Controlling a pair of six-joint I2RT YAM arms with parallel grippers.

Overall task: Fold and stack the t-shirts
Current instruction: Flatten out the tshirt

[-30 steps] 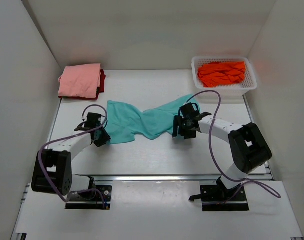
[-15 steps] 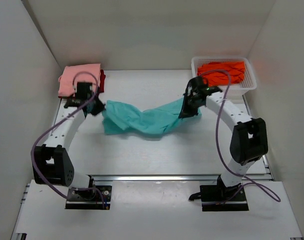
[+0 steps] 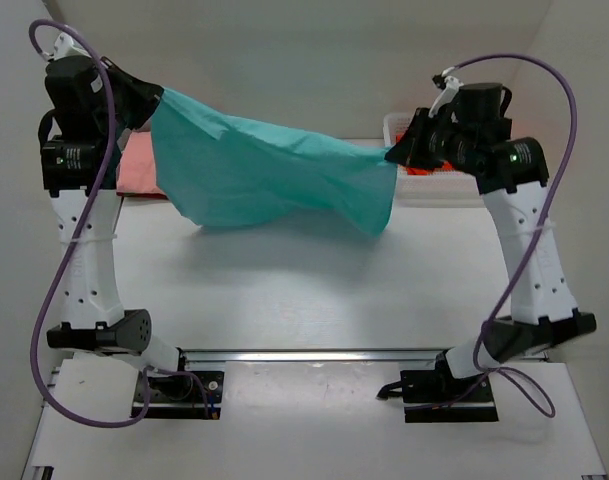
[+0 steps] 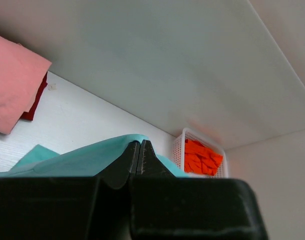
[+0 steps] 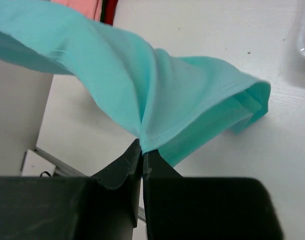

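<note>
While both arms stand raised high above the table [image 3: 314, 290], you have the teal t-shirt [image 3: 274, 175] stretched between them in the air. It forms a wide sheet that sags in the middle, and its lower edge appears to hang clear of the surface, with a soft shadow below. Your left gripper [image 3: 154, 100] is clenched on the shirt's upper left corner. From the left wrist camera, its two fingers meet tip to tip with teal cloth bunched around them. Your right gripper [image 3: 392, 155] is clamped on the opposite edge. The right wrist camera shows a hem pinched between its closed fingertips, the fabric fanning out from that point and doubling over on itself at the far end. The left end sits higher than the right, so the top edge slopes down toward the right.

At the back left corner of the table, behind the hanging shirt, the salmon pink t-shirt [image 4: 12, 85] lies folded flat on top of the dark red t-shirt [image 4: 34, 102] — only a narrow strip of red shows at the pink one's right side. At the back right, the white mesh basket [image 4: 178, 150] sits close to the wall with the bright orange t-shirt [image 4: 200, 157] crumpled inside it. In the overhead view your right arm covers most of that basket.
</note>
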